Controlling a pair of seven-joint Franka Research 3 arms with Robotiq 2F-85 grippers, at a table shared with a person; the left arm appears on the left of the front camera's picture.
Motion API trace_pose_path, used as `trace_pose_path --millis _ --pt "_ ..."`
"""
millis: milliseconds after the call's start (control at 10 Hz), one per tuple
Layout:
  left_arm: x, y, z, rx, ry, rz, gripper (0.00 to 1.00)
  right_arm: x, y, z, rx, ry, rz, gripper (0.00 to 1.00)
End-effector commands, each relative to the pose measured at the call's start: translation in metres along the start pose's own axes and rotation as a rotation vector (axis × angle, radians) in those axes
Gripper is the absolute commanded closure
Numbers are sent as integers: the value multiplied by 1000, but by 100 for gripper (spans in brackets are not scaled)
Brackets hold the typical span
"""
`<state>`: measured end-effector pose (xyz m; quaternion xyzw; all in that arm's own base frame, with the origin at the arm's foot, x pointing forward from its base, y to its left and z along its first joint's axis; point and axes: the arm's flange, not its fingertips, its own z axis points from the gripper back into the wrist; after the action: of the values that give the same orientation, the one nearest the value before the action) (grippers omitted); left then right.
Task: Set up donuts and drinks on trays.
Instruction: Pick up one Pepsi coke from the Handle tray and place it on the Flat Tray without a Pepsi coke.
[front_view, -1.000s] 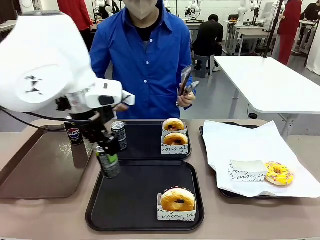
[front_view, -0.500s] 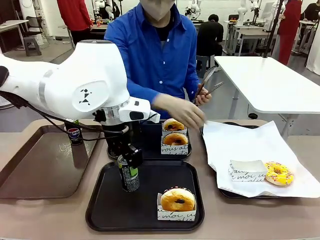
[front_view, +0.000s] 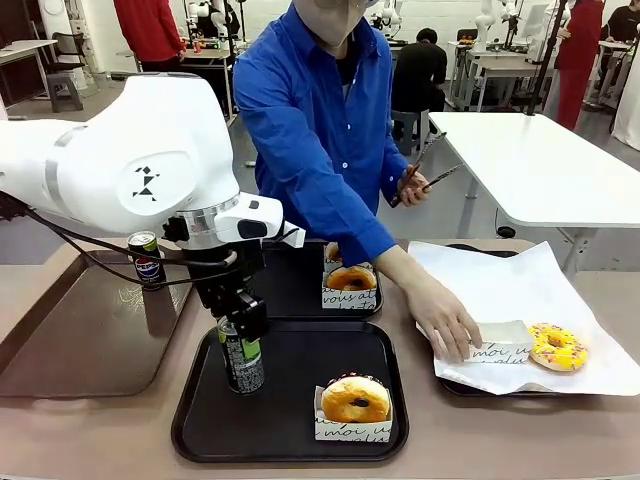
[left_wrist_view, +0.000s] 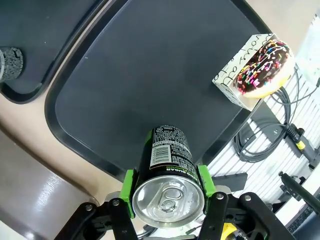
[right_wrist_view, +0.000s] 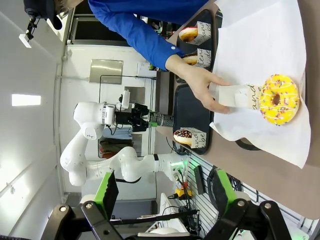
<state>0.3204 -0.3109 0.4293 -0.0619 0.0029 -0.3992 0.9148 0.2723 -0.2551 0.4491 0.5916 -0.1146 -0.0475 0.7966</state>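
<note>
Your left gripper (front_view: 241, 345) clamps a dark drink can (front_view: 242, 360) upright over the near black tray's (front_view: 290, 440) left edge.

In your left wrist view the green pads (left_wrist_view: 129, 186) press both sides of the can, just under its silver top, with the tray's bare floor below. A chocolate-sprinkled donut (front_view: 355, 397) in its paper sleeve sits at that tray's near right corner. Behind it, the far black tray (front_view: 300, 290) holds two sleeved donuts (front_view: 351, 278), the rear one partly blocked by the person's blue sleeve (front_view: 330, 190). The person's hand (front_view: 445, 318) rests on an empty sleeve (front_view: 498, 341) on the white paper, just beside a yellow-iced donut (front_view: 558, 346). A second can (front_view: 146, 259) stands on the brown tray (front_view: 70, 340). Your right gripper (right_wrist_view: 162, 192) hangs open, empty.
</note>
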Motion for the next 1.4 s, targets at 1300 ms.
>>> trace_pose_path --millis 1300 --pt "26 23 -42 164 -79 -31 42 -1 1 1 12 -2 4 0"
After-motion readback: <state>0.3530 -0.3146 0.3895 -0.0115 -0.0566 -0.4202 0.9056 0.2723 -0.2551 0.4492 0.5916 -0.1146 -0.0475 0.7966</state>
